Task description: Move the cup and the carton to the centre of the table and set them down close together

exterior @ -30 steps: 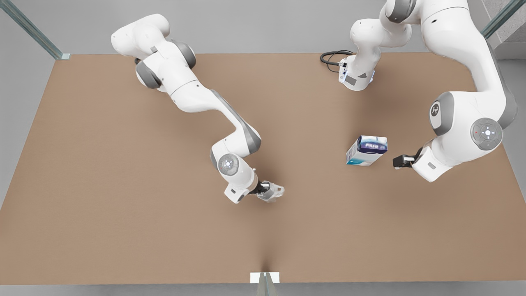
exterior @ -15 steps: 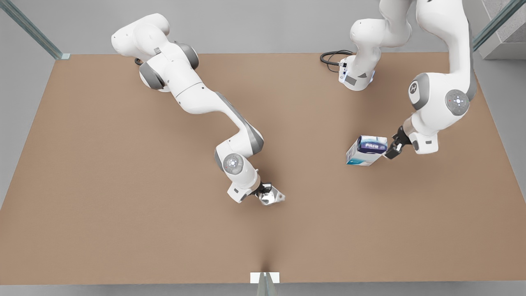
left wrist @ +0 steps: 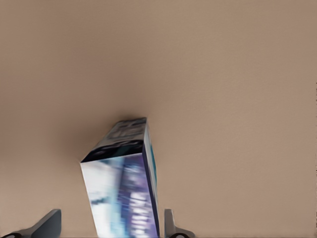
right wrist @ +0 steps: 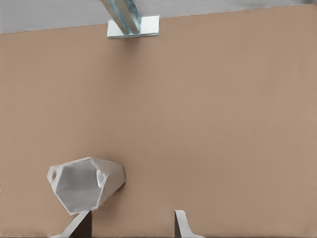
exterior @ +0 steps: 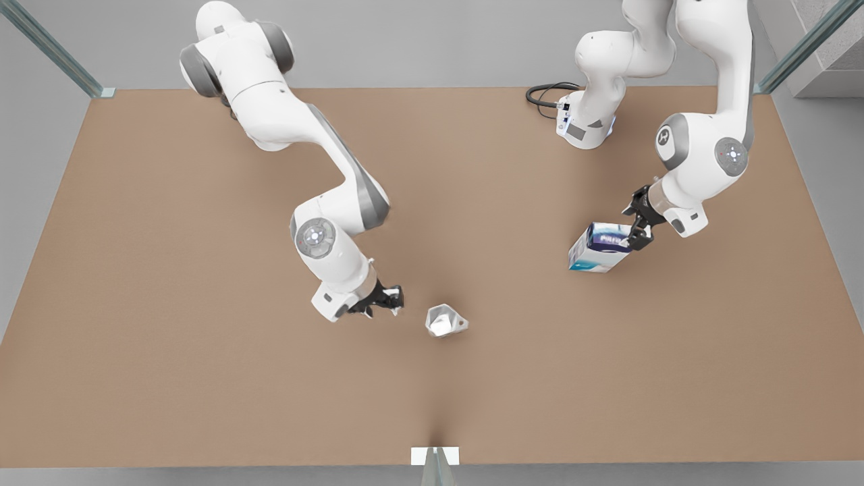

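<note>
The silvery faceted cup [exterior: 444,320] [right wrist: 85,184] rests on the tan table [exterior: 202,351] near its middle. My right gripper [exterior: 387,300] [right wrist: 131,218] is open, a short way off the cup toward the front view's left and not touching it. The white carton [exterior: 601,247] [left wrist: 125,183] with the dark blue band stands tilted on the front view's right. My left gripper [exterior: 638,233] [left wrist: 109,219] is open at the carton's right end. Its fingers [left wrist: 170,224] stand on either side of the carton, apart from it.
A black cable [exterior: 544,94] and an arm base [exterior: 584,128] are at the table's back edge. A white bracket [exterior: 435,455] [right wrist: 133,26] sits at the front edge. Bare tabletop lies between the cup and the carton.
My right gripper has let go of the cup and backed away toward the front view's left. My left gripper has swung in to the carton's end. Neither the cup nor the carton has moved.
</note>
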Action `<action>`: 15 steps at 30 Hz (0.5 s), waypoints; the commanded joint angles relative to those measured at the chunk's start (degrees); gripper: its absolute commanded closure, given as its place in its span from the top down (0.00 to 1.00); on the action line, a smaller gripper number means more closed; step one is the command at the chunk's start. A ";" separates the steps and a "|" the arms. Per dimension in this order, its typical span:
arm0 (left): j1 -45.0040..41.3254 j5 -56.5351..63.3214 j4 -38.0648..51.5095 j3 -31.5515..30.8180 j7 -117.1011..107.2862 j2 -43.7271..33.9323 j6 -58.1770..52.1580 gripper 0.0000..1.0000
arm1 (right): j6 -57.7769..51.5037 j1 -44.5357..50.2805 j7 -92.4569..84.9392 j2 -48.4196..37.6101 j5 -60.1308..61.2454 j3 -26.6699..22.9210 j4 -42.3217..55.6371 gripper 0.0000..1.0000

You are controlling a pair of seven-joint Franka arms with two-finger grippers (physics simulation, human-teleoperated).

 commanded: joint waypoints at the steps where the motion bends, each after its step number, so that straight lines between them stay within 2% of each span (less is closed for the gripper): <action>1: 0.03 -2.22 0.00 0.02 0.00 0.00 0.00 1.00 | -0.87 -0.35 -0.16 -0.85 -0.03 0.00 -0.13 1.00; 3: 0.03 -2.31 -0.09 -0.07 -2.02 0.35 0.53 1.00 | -13.87 -5.44 -1.57 -6.91 -0.12 -2.37 -0.13 1.00; 5: -0.06 -2.31 -0.26 -0.07 -4.83 0.79 0.88 1.00 | -21.62 -14.06 -10.62 -11.49 -0.21 -2.46 -0.92 1.00; 6: -0.06 -2.39 -2.02 -0.07 -4.92 0.88 3.61 1.00 | -21.80 -17.84 -10.80 -15.53 -0.30 -2.37 -4.96 1.00; 9: -0.06 -2.39 -1.93 -0.07 -4.92 1.93 3.87 1.00 | -27.77 -20.04 -16.86 -18.70 -12.68 -3.42 -3.91 1.00; 12: -0.15 -2.39 -1.93 -0.07 -4.83 4.04 5.01 1.00 | -29.09 -26.72 -20.82 -18.96 -12.69 -4.04 -3.64 1.00; 15: -0.24 -2.39 -1.93 -0.07 -4.75 5.54 5.37 1.00 | -28.57 -30.85 -22.49 -20.46 -13.57 -0.17 -2.94 1.00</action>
